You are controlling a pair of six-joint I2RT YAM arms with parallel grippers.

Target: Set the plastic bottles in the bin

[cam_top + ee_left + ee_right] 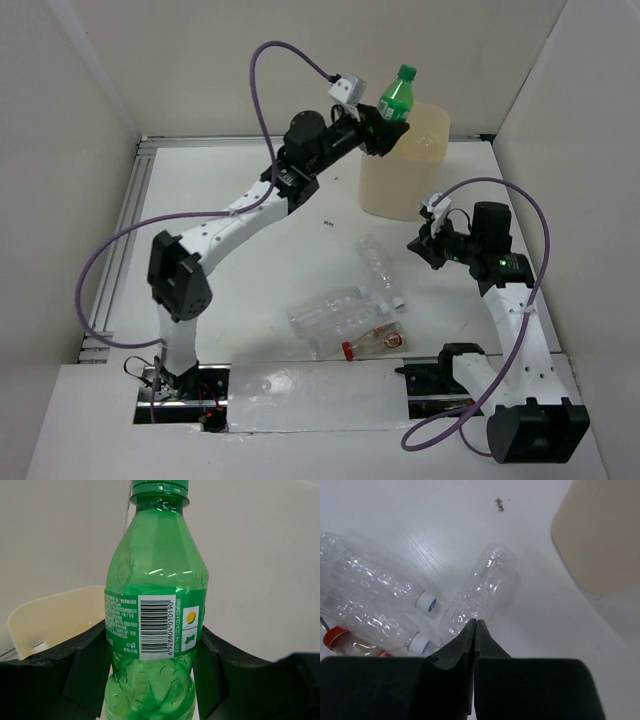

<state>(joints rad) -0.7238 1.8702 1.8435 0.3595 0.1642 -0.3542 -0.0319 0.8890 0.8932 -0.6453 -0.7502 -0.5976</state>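
My left gripper (385,125) is shut on the green bottle (397,98) and holds it upright at the near-left rim of the beige bin (412,175). In the left wrist view the green bottle (155,605) fills the frame between my fingers (82,672), with the bin's rim (55,612) behind. My right gripper (425,245) is shut and empty, above the table right of the clear bottles. One clear bottle (380,268) lies just ahead of it (485,587). Two white-capped clear bottles (330,312) and a red-capped bottle (375,343) lie together nearer me.
White walls enclose the table on the left, back and right. A metal rail (125,220) runs along the left edge. The bin's wall (600,535) stands at the right wrist view's upper right. A small dark speck (327,223) lies on the table.
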